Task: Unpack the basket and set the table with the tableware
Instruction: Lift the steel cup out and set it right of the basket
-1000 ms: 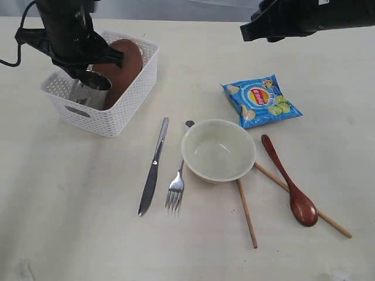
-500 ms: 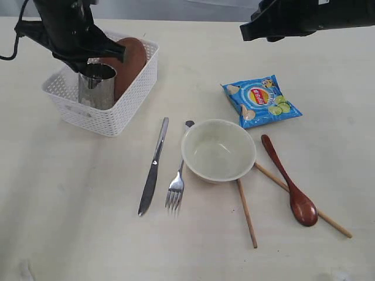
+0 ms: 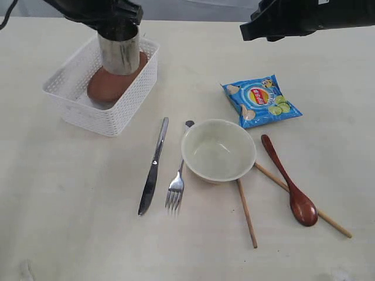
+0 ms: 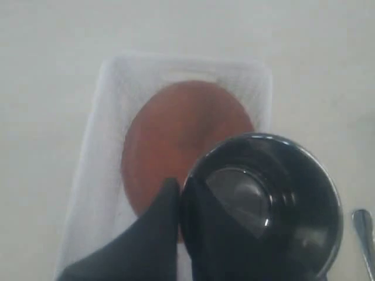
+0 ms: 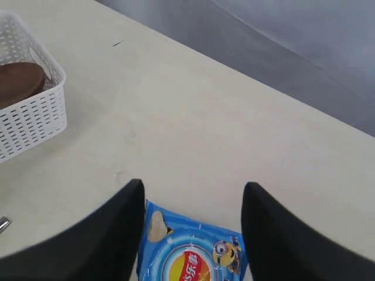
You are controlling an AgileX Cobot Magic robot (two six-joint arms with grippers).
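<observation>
Where we see change: the steel cup (image 3: 119, 52) hangs higher over the basket (image 3: 111, 120) than half a second ago, and the brown plate (image 3: 108, 88), leaning upright then, now lies low inside.
Left fingers (image 4: 167, 234): clamped on the cup's rim.
Right fingers (image 5: 117, 234): apart, above the chip bag (image 5: 187, 257), unmoved.
Laid tableware: bowl (image 3: 218, 151), knife (image 3: 153, 167), fork (image 3: 177, 178), wooden spoon (image 3: 290, 181) and chopsticks (image 3: 247, 213) lie where we saw them before.
Worktop (image 3: 70, 193): plain cream-beige.
Room: we see only a grey ground (image 5: 293, 58) past the worktop's far edge.
</observation>
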